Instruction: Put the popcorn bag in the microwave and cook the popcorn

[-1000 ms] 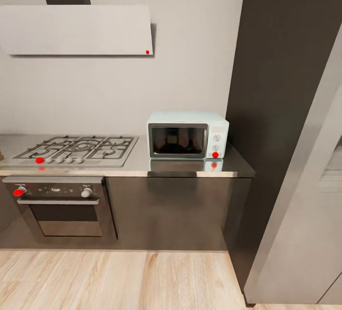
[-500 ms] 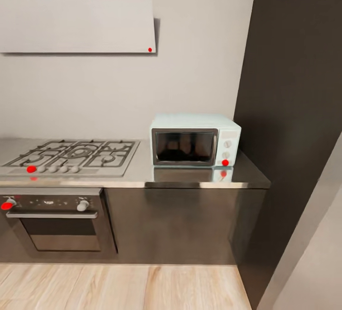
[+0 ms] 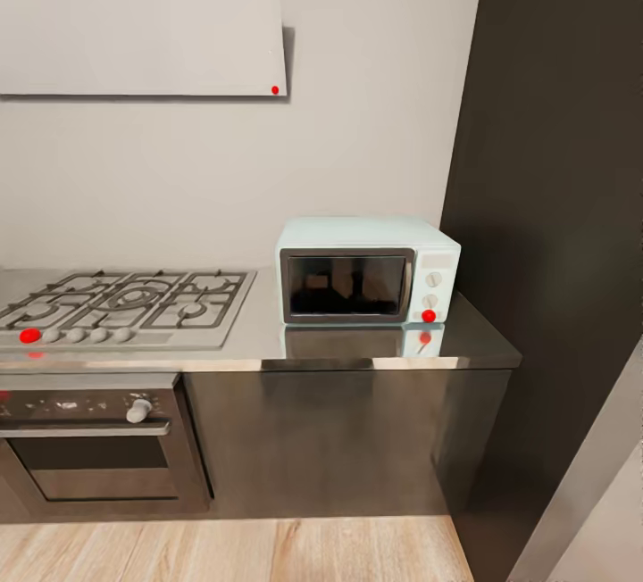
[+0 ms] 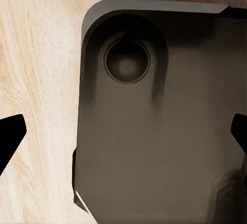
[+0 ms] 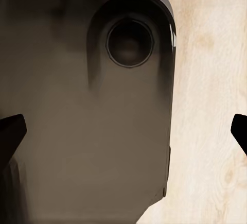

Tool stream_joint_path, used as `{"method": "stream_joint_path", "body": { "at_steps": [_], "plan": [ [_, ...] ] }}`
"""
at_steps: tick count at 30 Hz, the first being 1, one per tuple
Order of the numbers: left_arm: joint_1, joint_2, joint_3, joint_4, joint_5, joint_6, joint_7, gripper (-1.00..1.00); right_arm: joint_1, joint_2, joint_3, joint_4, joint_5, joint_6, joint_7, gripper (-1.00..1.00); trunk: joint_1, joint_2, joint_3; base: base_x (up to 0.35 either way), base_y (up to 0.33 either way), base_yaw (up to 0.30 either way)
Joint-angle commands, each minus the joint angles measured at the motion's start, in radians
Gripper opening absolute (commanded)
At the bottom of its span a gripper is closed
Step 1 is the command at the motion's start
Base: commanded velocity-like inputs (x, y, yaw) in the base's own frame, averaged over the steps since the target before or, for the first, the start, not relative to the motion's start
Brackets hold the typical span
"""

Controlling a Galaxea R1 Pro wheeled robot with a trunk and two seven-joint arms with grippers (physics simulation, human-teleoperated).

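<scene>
popcorn bag: not located on the stretch of countertop (image 3: 259, 336) the head view takes in; where it sits cannot be told from these pictures.

head view: the microwave (image 3: 366, 271), mint-blue, stands at the right end of the countertop, close to a tall dark cabinet (image 3: 554, 207). its dark glass door is closed; two white knobs and a red marker sit on the right-hand panel. nothing recognisable behind the glass. the gas hob (image 3: 121, 305) lies to its left, apart from it, with a bare strip of counter between. the built-in oven (image 3: 89, 439) is below the hob, and a grey range hood (image 3: 143, 37) hangs on the wall above. wooden floor (image 3: 232, 551) along the lower edge.

left wrist view: the left gripper (image 4: 123, 136) has dark fingertips at opposite edges of the picture, set wide apart, nothing between them. beyond is the robot's dark base (image 4: 159, 116) and pale wood floor.

right wrist view: the right gripper (image 5: 123, 131) reads the same: tips far apart, empty, over the dark base and wood floor.

judgement: no step of the task is done. bag not picked up, door not opened, heating not started. remaining: find and grasp the bag, open the door, load, close, run.
</scene>
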Motion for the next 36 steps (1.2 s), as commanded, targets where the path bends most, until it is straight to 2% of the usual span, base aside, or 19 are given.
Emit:
{"method": "stream_joint_path", "body": {
  "at_steps": [1,20,21,22,23,24,26,27,29,33,36],
  "plan": [
    [0.0,0.0,0.001,0.0,0.01,-0.001,0.0,1.0,0.0,0.0,0.001,0.0,0.001,-0.004,0.0,1.0,0.0,0.0,-0.001,0.004,0.0,-0.021],
    [0.0,-0.002,0.002,-0.001,0.01,-0.001,0.0,1.0,0.0,-0.01,0.008,0.0,0.003,0.003,0.0,1.0,0.0,0.0,-0.001,0.0,0.0,-0.001],
    [0.0,-0.003,0.002,-0.001,0.01,-0.001,0.0,1.0,0.0,-0.013,0.005,-0.104,0.011,0.007,0.01,1.0,0.0,0.0,-0.001,0.0,0.0,0.0],
    [0.0,-0.004,0.002,-0.001,0.01,-0.001,0.0,1.0,0.0,-0.013,0.005,-0.155,0.011,0.01,0.012,1.0,0.0,0.0,-0.001,0.0,0.0,0.0],
    [0.0,-0.003,0.002,-0.001,0.01,-0.001,0.0,1.0,0.0,-0.014,0.005,-0.291,0.012,0.036,0.016,1.0,0.0,0.0,-0.001,0.0,0.0,0.0],
    [0.0,-0.003,0.002,-0.001,0.01,-0.001,0.0,1.0,0.0,-0.014,0.006,-0.411,0.012,0.096,0.017,1.0,0.0,0.0,-0.001,0.0,0.0,0.0],
    [0.0,-0.003,0.002,-0.001,0.01,-0.001,0.0,1.0,0.0,-0.007,0.006,-0.647,0.011,0.282,0.018,1.0,0.0,0.0,-0.001,0.0,0.0,0.0],
    [0.0,-0.003,0.002,-0.001,0.01,-0.001,0.0,1.0,0.0,-0.006,0.006,-0.723,0.01,0.34,0.018,1.0,0.0,0.0,-0.001,0.0,0.0,0.0],
    [0.0,-0.003,0.002,-0.001,0.01,-0.001,0.0,1.0,0.0,-0.003,0.006,-0.897,0.008,0.448,0.018,1.0,0.0,0.0,-0.001,0.0,0.0,0.0],
    [0.0,-0.004,0.001,-0.001,0.01,-0.001,0.0,1.0,-0.001,-0.002,0.007,-1.157,0.005,0.587,0.018,1.0,0.0,0.0,-0.001,0.0,0.0,0.0],
    [0.0,-0.003,0.001,-0.001,0.01,-0.001,0.0,1.0,-0.005,0.0,0.007,-1.375,0.004,0.75,0.018,1.0,0.0,0.0,-0.001,0.0,0.0,0.0]
  ]
}}
